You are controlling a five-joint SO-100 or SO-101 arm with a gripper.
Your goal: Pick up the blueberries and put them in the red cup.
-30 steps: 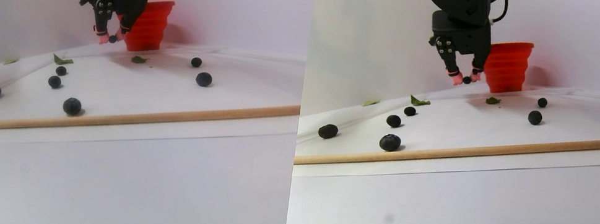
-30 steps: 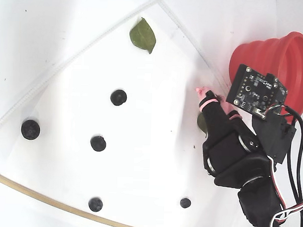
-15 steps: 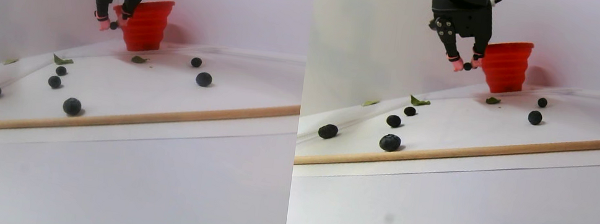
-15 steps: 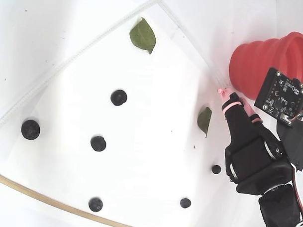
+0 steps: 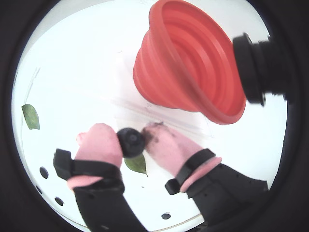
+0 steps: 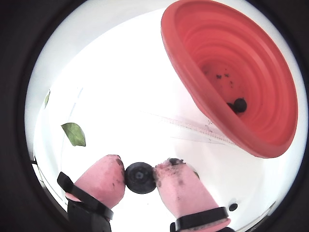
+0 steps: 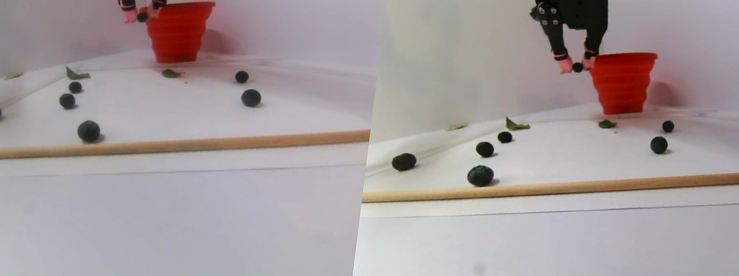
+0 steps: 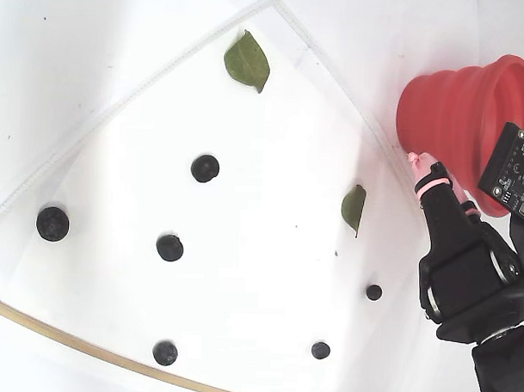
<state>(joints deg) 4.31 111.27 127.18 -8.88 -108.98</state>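
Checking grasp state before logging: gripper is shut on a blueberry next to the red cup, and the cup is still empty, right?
Not quite. The gripper is shut on a blueberry beside the red cup, but the cup is not empty: a wrist view shows a berry in the cup on its bottom already.

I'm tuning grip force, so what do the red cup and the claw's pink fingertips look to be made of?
The red cup looks like matte silicone or soft rubber: stepped collapsible rings, no glossy glare. The claw has fingertips covered in what seems a soft pink rubbery sleeve, dull and stained dark, pinching a blueberry. The exact material is uncertain.
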